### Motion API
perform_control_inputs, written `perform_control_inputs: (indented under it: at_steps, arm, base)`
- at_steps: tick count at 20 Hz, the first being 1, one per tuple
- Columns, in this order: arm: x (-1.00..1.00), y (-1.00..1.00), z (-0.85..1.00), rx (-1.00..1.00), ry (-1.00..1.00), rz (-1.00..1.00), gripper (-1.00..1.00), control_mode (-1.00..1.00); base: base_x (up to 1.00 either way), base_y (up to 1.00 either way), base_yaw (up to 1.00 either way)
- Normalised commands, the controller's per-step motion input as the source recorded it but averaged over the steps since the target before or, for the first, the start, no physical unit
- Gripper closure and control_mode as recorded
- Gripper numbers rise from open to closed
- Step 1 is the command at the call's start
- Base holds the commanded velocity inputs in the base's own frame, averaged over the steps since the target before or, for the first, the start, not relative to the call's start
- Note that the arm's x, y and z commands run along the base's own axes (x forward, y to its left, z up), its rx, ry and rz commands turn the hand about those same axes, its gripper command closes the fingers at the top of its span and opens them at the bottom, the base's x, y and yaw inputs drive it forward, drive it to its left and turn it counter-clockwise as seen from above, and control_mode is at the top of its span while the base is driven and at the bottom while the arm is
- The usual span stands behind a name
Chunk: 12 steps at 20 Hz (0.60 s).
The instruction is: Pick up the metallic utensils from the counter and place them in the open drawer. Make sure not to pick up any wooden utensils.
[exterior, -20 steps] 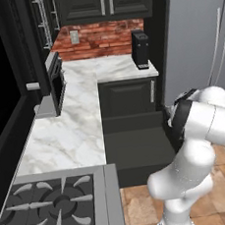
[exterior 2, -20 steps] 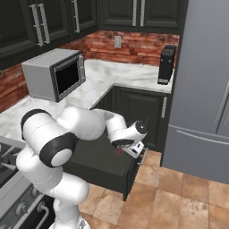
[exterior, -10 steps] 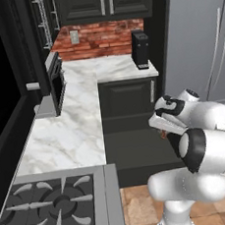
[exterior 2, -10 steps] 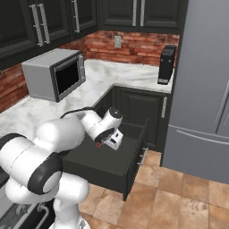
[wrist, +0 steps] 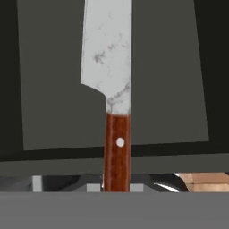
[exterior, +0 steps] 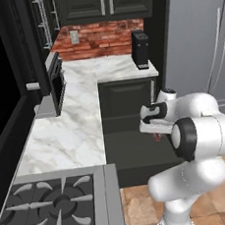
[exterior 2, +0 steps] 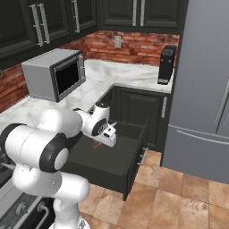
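a: where's the knife (wrist: 112, 89) rn?

b: in the gripper (exterior 2: 103, 136), fingers narrowed on the reddish-brown handle, blade pointing away from the hand. it hangs over the open drawer (exterior 2: 129, 167), above its dark floor, not touching it afaict.

a: how will it handle?

b: my guess: light, stiff, no give. smooth steel blade = slippery + sharp, so the handle is the right place to hold, and that's where the hold is. it's near the handle's end tho, so the blade could tip or swing if the hold is loose. judgement only.

a: counts?

b: 1 knife, 1 rivet on the handle. in the room by the drawer: 1 microwave (exterior 2: 53, 78) on the worktop, 1 dark box-like appliance (exterior 2: 166, 65) at the far end by the fridge (exterior 2: 205, 89), 1 stove (exterior: 53, 207) nearer the base.
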Motion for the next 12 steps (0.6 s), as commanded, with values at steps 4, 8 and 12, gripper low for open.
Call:
perform_control_inputs:
  at_steps: [4, 8, 12]
  arm:
    - [0.03, 0.06, -0.20, -0.11, 0.00, 0.00, 1.00, -1.00]
    - [0.10, -0.05, -0.29, 0.02, -0.04, 0.01, 1.00, -1.00]
    - [0.29, 0.00, -0.48, 0.05, -0.02, 0.01, 1.00, -1.00]
  base:
    - [0.00, 0.00, 0.00]
    - [0.00, 0.00, 0.00]
    - [0.00, 0.00, 0.00]
